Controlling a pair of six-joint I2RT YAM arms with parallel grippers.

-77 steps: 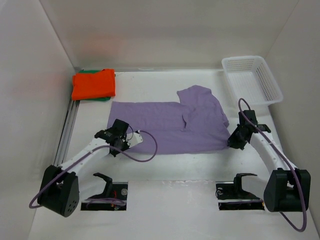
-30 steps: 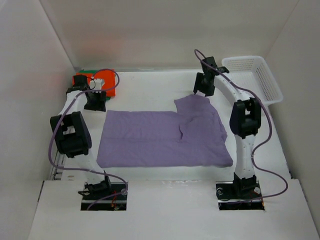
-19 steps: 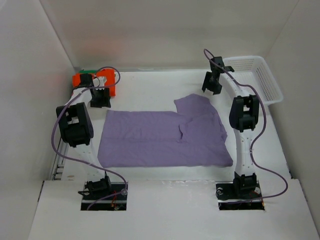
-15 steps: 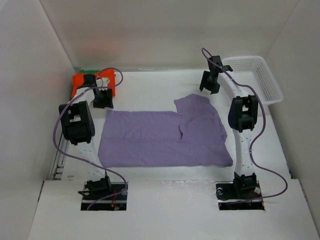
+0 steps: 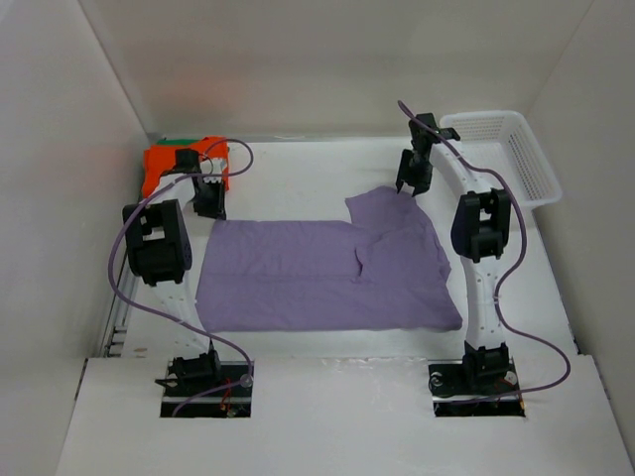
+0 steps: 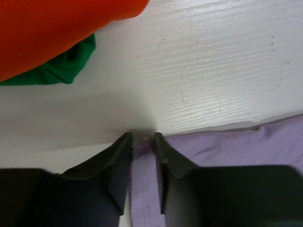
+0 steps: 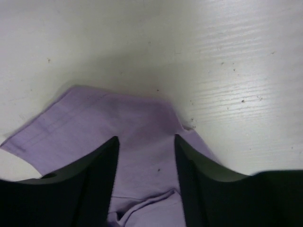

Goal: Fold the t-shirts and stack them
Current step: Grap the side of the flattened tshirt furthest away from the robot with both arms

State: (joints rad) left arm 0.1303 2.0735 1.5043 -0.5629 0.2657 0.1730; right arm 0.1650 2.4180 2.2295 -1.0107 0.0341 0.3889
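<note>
Left pincer (image 6: 140, 138) sits low on the far-left corner of the purple shirt (image 5: 327, 273), its jaws a slim gap apart with the cloth's edge between the tips and nothing clamped yet, as far as the wrist view shows. Right pincer (image 7: 146, 138) hangs over the shirt's far-right flap with its jaws wide apart, both above the cloth, and it holds nothing. The purple shirt lies flat across the middle of the counter (image 5: 298, 169), lengthwise from left to right. It has a crease near its right third and one flap reaching toward the far side. I judge it only partly folded, so it is the piece left to do. In the far-left corner the orange shirt (image 5: 164, 169) lies folded on top of the green shirt (image 6: 61, 71), whose edge peeks out beneath it. That pair looks finished and stacked. By this reading about two thirds of the job is done. What is left is to finish folding the purple shirt, probably starting from its far edge where both arms are now placed, and then set it on the orange one. A white basket (image 5: 501, 159) stands at the far right, apart from the shirts.
</note>
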